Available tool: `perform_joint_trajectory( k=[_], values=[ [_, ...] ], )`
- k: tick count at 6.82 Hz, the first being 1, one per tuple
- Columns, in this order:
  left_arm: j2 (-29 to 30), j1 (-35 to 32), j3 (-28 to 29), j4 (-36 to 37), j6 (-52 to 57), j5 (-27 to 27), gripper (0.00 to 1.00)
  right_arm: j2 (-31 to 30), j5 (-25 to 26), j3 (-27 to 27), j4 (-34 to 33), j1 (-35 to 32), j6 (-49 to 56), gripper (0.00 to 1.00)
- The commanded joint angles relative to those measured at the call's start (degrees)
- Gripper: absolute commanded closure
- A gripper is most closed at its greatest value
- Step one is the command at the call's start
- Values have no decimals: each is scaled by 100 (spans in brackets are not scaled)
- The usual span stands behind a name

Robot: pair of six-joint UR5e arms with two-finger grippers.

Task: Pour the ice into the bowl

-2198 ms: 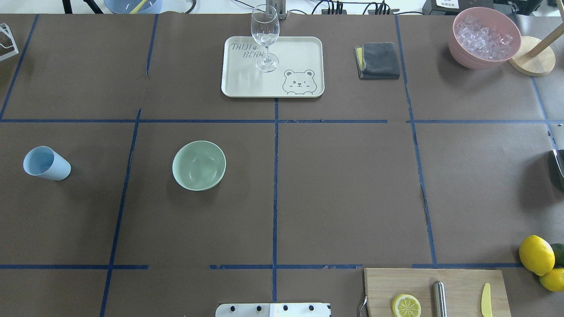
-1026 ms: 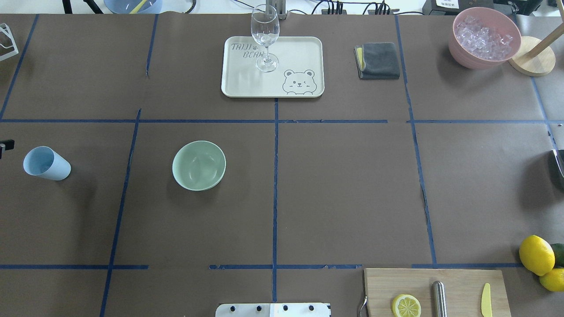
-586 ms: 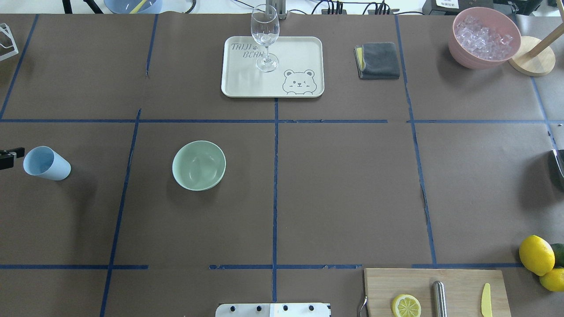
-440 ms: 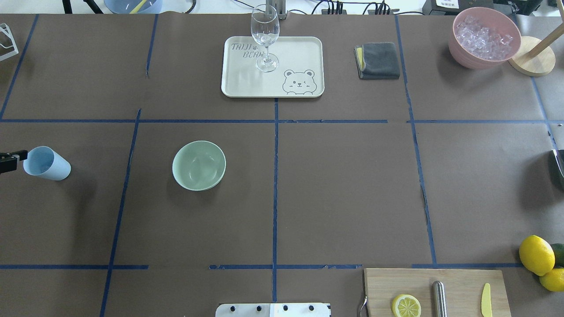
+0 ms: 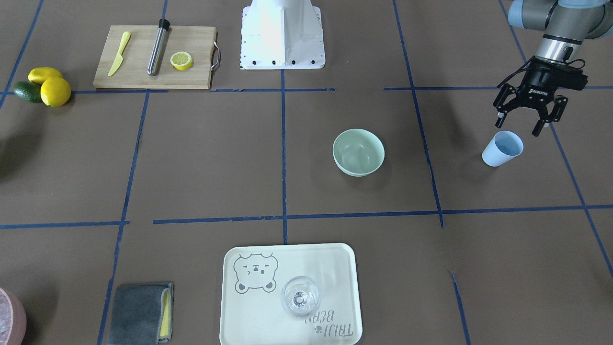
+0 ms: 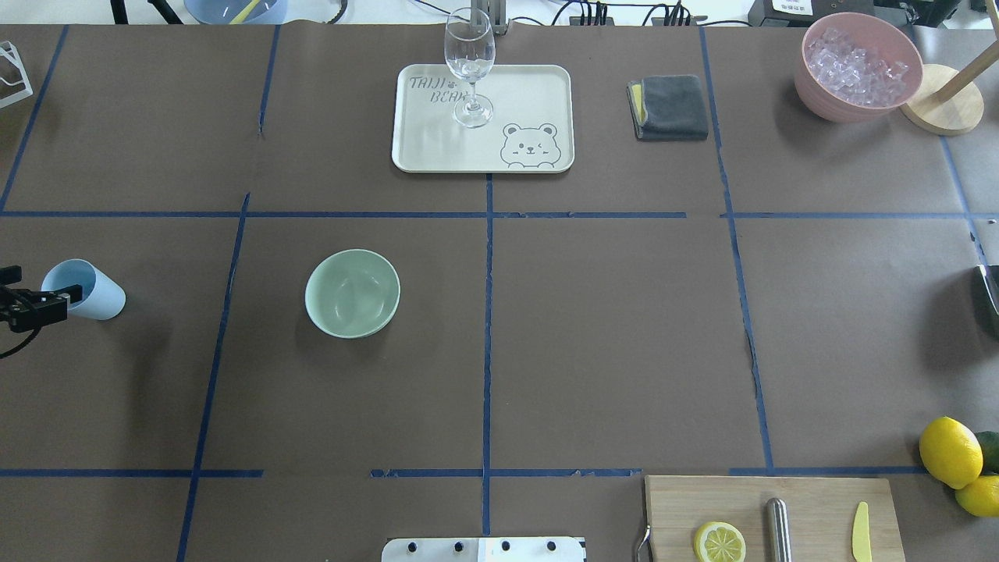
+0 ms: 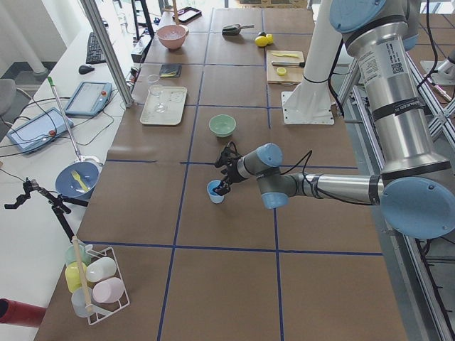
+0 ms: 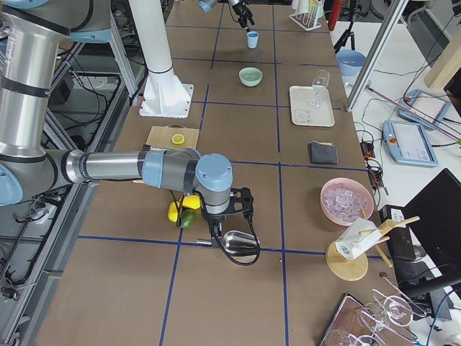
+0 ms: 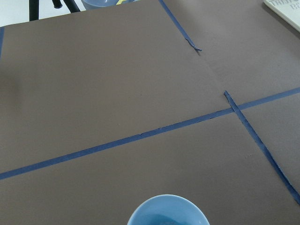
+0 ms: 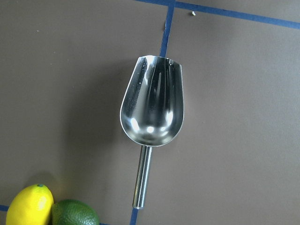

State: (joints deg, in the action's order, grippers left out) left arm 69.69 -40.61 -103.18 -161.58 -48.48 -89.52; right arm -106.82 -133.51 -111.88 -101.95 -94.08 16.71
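Note:
The mint-green bowl (image 6: 353,293) (image 5: 358,152) stands empty left of the table's middle. A light blue cup (image 5: 503,148) (image 6: 94,293) stands upright near the left end. Its rim shows at the bottom of the left wrist view (image 9: 168,213), and I cannot make out ice in it. My left gripper (image 5: 519,125) (image 7: 224,174) hangs open just above the cup, not touching it. Clear ice cubes (image 6: 857,66) fill the pink bowl (image 6: 827,105) at the far right. My right gripper (image 8: 230,213) hovers over a metal scoop (image 10: 152,108); it is open.
A cream tray (image 6: 538,94) with a wine glass (image 6: 469,66) sits at the far middle, beside a folded grey cloth (image 6: 670,108). A cutting board (image 6: 812,507) with a lemon half and a knife, and whole lemons (image 6: 951,451), lie at the near right.
My left gripper came in from the overhead view's left edge and moved right, until it is over the light blue cup. Nothing else moved.

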Motion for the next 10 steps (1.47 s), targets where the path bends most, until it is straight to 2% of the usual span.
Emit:
perform_joint_trajectory(
  k=[1,5,7,8,10],
  values=[
    [-113,307,0,-171,-170,355,0,-15,0,-10,0,-23,8,0],
    [-254,1282,17,-146,-811,1418,0,-23,0,17,0,-49,34,0],
    [-289,1319,192,-137,-865,1796,0,-23,0,-10,0,-67,17,0],
    [-246,1319,437,-145,-1187,2181,0,-23,0,-10,0,-67,17,0],
    [-106,1328,649,-172,-1671,2508,0,-23,0,-18,0,-84,17,0]
  ],
)
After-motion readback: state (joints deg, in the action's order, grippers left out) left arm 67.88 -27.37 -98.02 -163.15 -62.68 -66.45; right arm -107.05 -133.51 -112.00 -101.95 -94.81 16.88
